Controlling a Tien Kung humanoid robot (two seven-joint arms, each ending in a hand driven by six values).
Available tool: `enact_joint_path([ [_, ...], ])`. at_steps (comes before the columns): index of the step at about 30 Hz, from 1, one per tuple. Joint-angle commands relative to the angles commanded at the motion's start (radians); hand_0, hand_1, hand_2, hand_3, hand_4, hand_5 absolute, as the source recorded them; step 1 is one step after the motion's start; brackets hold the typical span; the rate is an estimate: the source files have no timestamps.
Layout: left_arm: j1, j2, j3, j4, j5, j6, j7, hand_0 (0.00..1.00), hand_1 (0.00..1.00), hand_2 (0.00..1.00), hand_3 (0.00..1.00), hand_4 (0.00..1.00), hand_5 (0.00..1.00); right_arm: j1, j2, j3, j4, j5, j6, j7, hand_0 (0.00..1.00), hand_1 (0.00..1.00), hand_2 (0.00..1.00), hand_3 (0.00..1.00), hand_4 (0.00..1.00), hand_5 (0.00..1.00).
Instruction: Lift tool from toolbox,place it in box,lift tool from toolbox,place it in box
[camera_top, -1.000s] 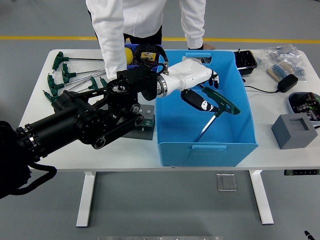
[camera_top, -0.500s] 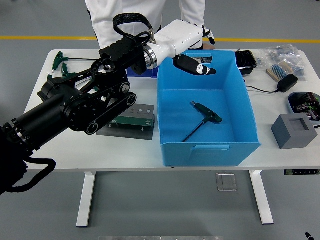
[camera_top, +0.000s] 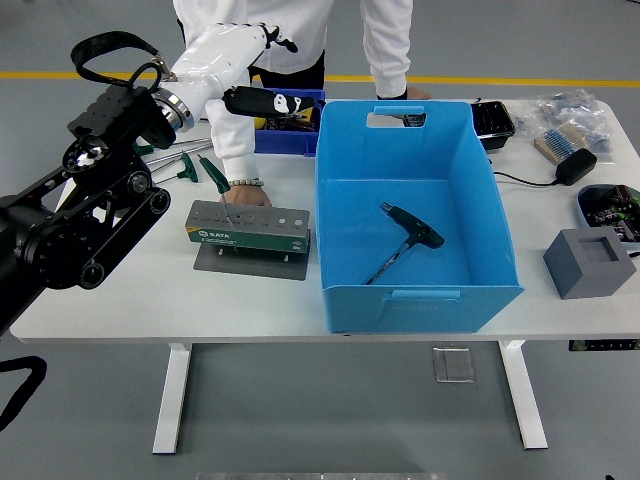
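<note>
Head view, single entry.

Surface (camera_top: 150, 300): white, with a person standing at its far edge.

Blue box (camera_top: 415, 300): large, open-topped, right of centre, reaching to the near edge. Contents: one T-handle tool (camera_top: 405, 240), dark green grip, shaft angled toward the box's near left corner, lying flat on the floor. One placement judged complete.

Tool holder (camera_top: 247, 229): grey-green rack on a dark base plate, just left of the box. The person's hand (camera_top: 244, 196) rests on its far side.

Spare T-handle tools (camera_top: 190, 165): green-handled, lying toward the far left corner, partly hidden behind the arm.

Small blue bin (camera_top: 300, 125): at the far edge, beside the box's far left corner, holding assorted items too small to identify.

Left hand (camera_top: 262, 98): white shell, black fingers, raised above the far left part of the surface, fingers loosely extended toward the bin, holding nothing.

Right hand: not in view.

Miscellany at the right edge: grey block (camera_top: 589, 260), black adapter and cable (camera_top: 575, 165), bags of small parts.

Risks: the person's arm lies close under the left hand, so a descent toward the rack or the loose tools could strike it. The loose tools overlap; a grasp could drag a neighbour or catch only a thin shaft, and the tool could slip before it reaches the box.
</note>
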Motion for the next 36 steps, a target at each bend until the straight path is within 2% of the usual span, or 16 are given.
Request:
enact_joint_path([
  [2, 0.056, 0.000, -0.070, -0.031, -0.007, 0.021, 0.027, 0.662, 0.696, 0.745, 0.710, 0.946, 0.705, -0.001, 0.003, 0.000, 0.000, 0.001, 0.000, -0.001, 0.616, 0.553, 0.684, 0.764, 0.993, 0.935],
  [3, 0.092, -0.001, -0.110, -0.051, -0.015, 0.038, 0.049, 0.603, 0.655, 0.710, 0.692, 0.931, 0.695, -0.002, 0.004, 0.001, 0.000, 0.000, 0.000, -0.001, 0.616, 0.552, 0.684, 0.764, 0.990, 0.937],
  [5, 0.151, -0.004, -0.170, -0.079, -0.031, 0.064, 0.085, 0.603, 0.655, 0.710, 0.692, 0.931, 0.695, -0.004, 0.006, 0.001, 0.000, 0.000, 0.000, -0.002, 0.616, 0.552, 0.684, 0.764, 0.990, 0.937],
  [7, 0.228, -0.011, -0.233, -0.123, -0.093, 0.106, 0.152, 0.603, 0.655, 0.710, 0.692, 0.931, 0.695, -0.006, 0.008, 0.000, 0.000, 0.004, 0.000, -0.001, 0.616, 0.552, 0.684, 0.764, 0.990, 0.937],
  [8, 0.251, -0.015, -0.250, -0.134, -0.117, 0.121, 0.174, 0.603, 0.655, 0.710, 0.692, 0.931, 0.695, -0.007, 0.009, 0.001, 0.000, 0.005, 0.000, -0.001, 0.616, 0.552, 0.684, 0.764, 0.990, 0.937],
  [9, 0.275, -0.019, -0.263, -0.143, -0.147, 0.138, 0.200, 0.371, 0.539, 0.625, 0.693, 0.911, 0.719, -0.007, 0.010, 0.002, 0.000, 0.006, 0.000, -0.001, 0.615, 0.555, 0.684, 0.764, 0.987, 0.936],
  [12, 0.354, -0.040, -0.304, -0.168, -0.262, 0.208, 0.283, 0.371, 0.539, 0.625, 0.693, 0.911, 0.719, -0.008, 0.013, 0.001, 0.000, 0.014, -0.001, 0.001, 0.615, 0.555, 0.684, 0.764, 0.987, 0.936],
  [14, 0.384, -0.051, -0.315, -0.168, -0.346, 0.239, 0.313, 0.371, 0.539, 0.625, 0.693, 0.911, 0.719, -0.008, 0.013, -0.001, 0.000, 0.018, -0.001, 0.001, 0.615, 0.555, 0.684, 0.764, 0.987, 0.936],
  [15, 0.400, -0.059, -0.319, -0.162, -0.385, 0.260, 0.327, 0.318, 0.513, 0.611, 0.708, 0.874, 0.774, -0.007, 0.013, -0.003, 0.000, 0.020, -0.001, 0.001, 0.615, 0.555, 0.686, 0.763, 0.986, 0.938],
  [16, 0.412, -0.065, -0.320, -0.155, -0.430, 0.278, 0.337, 0.318, 0.513, 0.611, 0.708, 0.874, 0.774, -0.006, 0.014, -0.004, 0.000, 0.021, -0.001, 0.001, 0.615, 0.555, 0.686, 0.763, 0.986, 0.938],
  [20, 0.439, -0.083, -0.315, -0.134, -0.599, 0.312, 0.340, 0.318, 0.513, 0.611, 0.708, 0.874, 0.774, -0.006, 0.014, -0.008, 0.000, 0.023, 0.000, 0.001, 0.615, 0.555, 0.686, 0.763, 0.986, 0.938],
  [21, 0.441, -0.086, -0.310, -0.130, -0.638, 0.315, 0.336, 0.307, 0.510, 0.632, 0.783, 0.819, 0.882, -0.006, 0.015, -0.008, 0.000, 0.024, 0.000, 0.001, 0.615, 0.555, 0.686, 0.763, 0.984, 0.939],
  [26, 0.443, -0.104, -0.268, -0.100, -0.850, 0.335, 0.296, 0.307, 0.510, 0.632, 0.783, 0.819, 0.882, -0.006, 0.015, -0.006, 0.000, 0.020, 0.001, 0.000, 0.615, 0.555, 0.686, 0.763, 0.984, 0.939],
  [27, 0.440, -0.105, -0.251, -0.090, -0.889, 0.346, 0.278, 0.295, 0.514, 0.638, 0.815, 0.820, 0.972, -0.005, 0.014, -0.005, 0.000, 0.019, 0.001, 0.000, 0.614, 0.555, 0.686, 0.763, 0.982, 0.939],
  [31, 0.429, -0.111, -0.211, -0.057, -1.064, 0.371, 0.241, 0.295, 0.514, 0.638, 0.815, 0.820, 0.972, -0.003, 0.014, -0.003, 0.000, 0.014, 0.002, -0.002, 0.614, 0.555, 0.686, 0.763, 0.982, 0.939],
  [36, 0.418, -0.119, -0.193, -0.024, -1.272, 0.389, 0.219, 0.286, 0.504, 0.632, 0.836, 0.819, 0.998, -0.001, 0.013, -0.005, 0.000, 0.014, 0.002, -0.002, 0.614, 0.555, 0.686, 0.762, 0.980, 0.939],
])
